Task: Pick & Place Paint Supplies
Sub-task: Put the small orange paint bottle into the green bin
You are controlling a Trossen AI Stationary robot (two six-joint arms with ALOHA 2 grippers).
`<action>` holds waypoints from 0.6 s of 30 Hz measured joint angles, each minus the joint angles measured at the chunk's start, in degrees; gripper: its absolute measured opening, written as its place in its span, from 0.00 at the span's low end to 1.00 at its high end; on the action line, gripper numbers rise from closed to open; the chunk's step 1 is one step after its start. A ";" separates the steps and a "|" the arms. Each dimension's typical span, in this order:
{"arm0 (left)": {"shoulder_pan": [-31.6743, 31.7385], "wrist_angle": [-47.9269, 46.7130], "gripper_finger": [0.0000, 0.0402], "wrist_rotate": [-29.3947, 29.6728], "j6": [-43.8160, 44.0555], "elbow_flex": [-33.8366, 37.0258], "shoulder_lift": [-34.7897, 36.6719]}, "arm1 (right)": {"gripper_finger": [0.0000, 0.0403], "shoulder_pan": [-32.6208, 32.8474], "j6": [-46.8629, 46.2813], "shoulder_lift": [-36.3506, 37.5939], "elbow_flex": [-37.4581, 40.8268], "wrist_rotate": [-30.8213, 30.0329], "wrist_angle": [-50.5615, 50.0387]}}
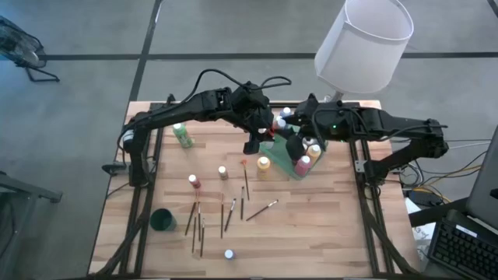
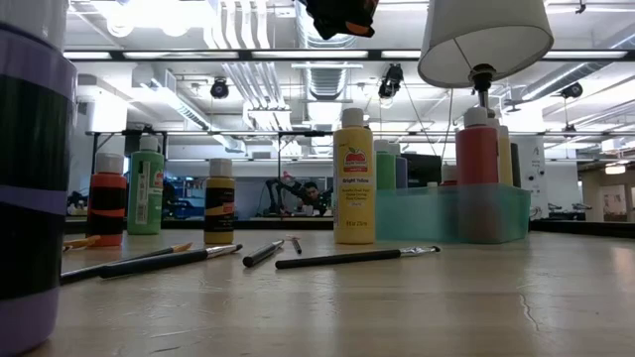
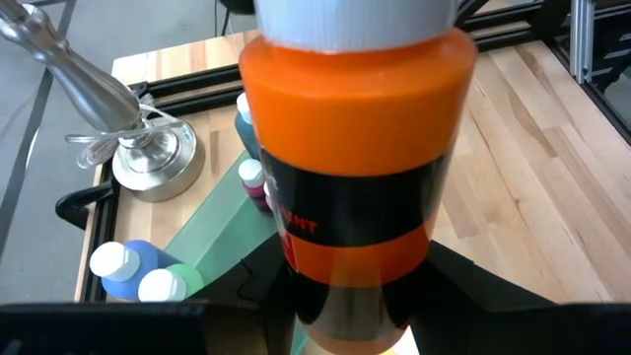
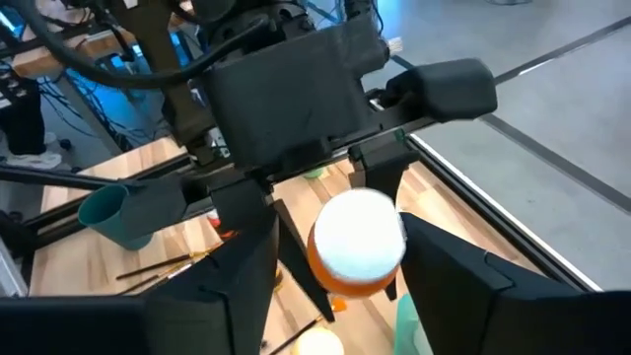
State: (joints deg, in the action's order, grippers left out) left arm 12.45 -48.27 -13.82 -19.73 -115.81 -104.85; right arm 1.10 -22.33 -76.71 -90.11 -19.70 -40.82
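Observation:
An orange paint bottle [image 3: 355,148] with a white cap [image 4: 357,235] is lifted high over the far side of the table, above the translucent green tray [image 1: 286,162]. My left gripper [image 1: 264,126] is shut on it. My right gripper [image 4: 340,286] is open and comes from the table's right; its fingers stand on either side of the cap, and I cannot tell whether they touch it. Several bottles stand upright in the tray [image 2: 451,213]. More bottles [image 1: 223,172] and thin brushes [image 1: 230,214] are on the table. My left gripper pinches the orange bottle's lower body [image 3: 355,296] between its two fingers [image 3: 483,291]. It slants down from the table's left. The bottle stands across the fingers, cap toward the right arm. The bottle is lifted clear of the table and the tray.
A lamp with a white shade [image 1: 364,43] stands at the far edge, by the tray. A green bottle [image 1: 183,136] stands far left; a yellow bottle [image 2: 353,178] stands beside the tray. A dark green cup [image 1: 163,219] is near left, and a purple bottle [image 2: 35,169] stands close to the low camera.

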 joint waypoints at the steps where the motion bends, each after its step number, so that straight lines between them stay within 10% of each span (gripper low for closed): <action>1: 0.00 -0.02 0.38 0.00 0.00 0.00 0.00 | 0.46 -0.05 0.02 0.04 0.00 0.00 -0.07; 18: 0.00 0.14 0.38 0.01 0.02 0.00 -0.01 | 0.35 -0.02 0.45 0.07 0.00 -0.99 -0.16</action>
State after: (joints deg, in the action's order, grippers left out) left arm 12.45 -48.13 -13.81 -19.70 -115.81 -104.86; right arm 1.08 -21.88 -76.64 -90.11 -20.69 -40.99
